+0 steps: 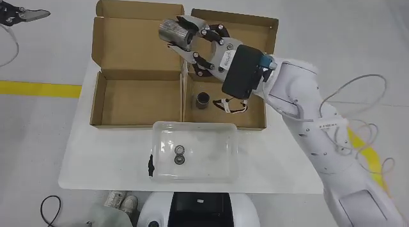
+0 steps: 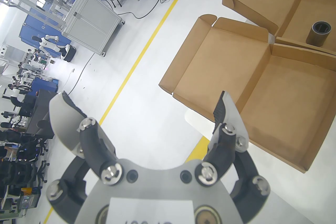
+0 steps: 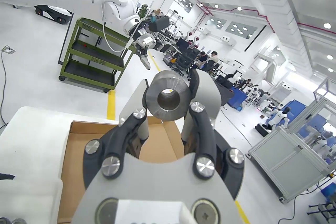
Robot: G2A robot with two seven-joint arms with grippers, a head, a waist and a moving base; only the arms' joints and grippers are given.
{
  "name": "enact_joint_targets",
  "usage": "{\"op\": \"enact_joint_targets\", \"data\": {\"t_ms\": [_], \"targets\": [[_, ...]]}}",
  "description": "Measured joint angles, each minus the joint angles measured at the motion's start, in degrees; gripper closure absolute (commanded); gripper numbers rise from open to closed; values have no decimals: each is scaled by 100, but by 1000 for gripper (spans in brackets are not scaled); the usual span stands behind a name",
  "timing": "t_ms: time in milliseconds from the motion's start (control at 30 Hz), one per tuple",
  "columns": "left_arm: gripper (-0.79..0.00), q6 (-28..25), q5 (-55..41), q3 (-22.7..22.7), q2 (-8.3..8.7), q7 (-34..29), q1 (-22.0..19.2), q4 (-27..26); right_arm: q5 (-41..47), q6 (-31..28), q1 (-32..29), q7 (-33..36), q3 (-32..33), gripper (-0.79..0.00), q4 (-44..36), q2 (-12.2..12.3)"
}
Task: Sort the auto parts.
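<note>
Sorting station, top and wrist views. A white desk [image 1: 102, 156] carries two open cardboard boxes side by side, the left box [image 1: 137, 102] bare and the right box [image 1: 204, 119] holding one upright dark sleeve [image 1: 202, 100]; a clear bin [image 1: 220, 163] stands just in front of them with small bearings [image 1: 179, 159] inside. The right tool [image 1: 184, 35] is closed on a steel cylinder [image 1: 174, 32], gripped across its curved side with the bore lying level. It hangs in the air over the rear of the boxes, near the line where their raised lids meet. The left tool [image 2: 143, 104] is open and empty, well off to the side over the floor. Likely hazards: the cylinder looks heavy and smooth, so a grip on its round wall may let it slide or twist out during the carry. Released from this spot, it would probably strike a lid flap or the shared walls and roll off the back of the desk. A drop from height could dent the cardboard or knock the sleeve over. With the part above the seam, a small sideways error would put it in the wrong box.
</note>
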Motion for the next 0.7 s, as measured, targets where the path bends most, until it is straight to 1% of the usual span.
{"op": "enact_joint_targets", "data": {"t_ms": [133, 333, 533, 700], "targets": [[-785, 0, 0, 0, 0, 0, 0, 0, -101, 13, -137, 24, 73, 0, -75, 19], [-785, 0, 0, 0, 0, 0, 0, 0, -273, -13, -539, 244, 125, 0, 29, 68], [-785, 0, 0, 0, 0, 0, 0, 0, -450, 77, -947, 921, 77, 0, 118, 107], [-785, 0, 0, 0, 0, 0, 0, 0, -505, 258, -1360, 1649, 36, 0, 110, 137]]}}
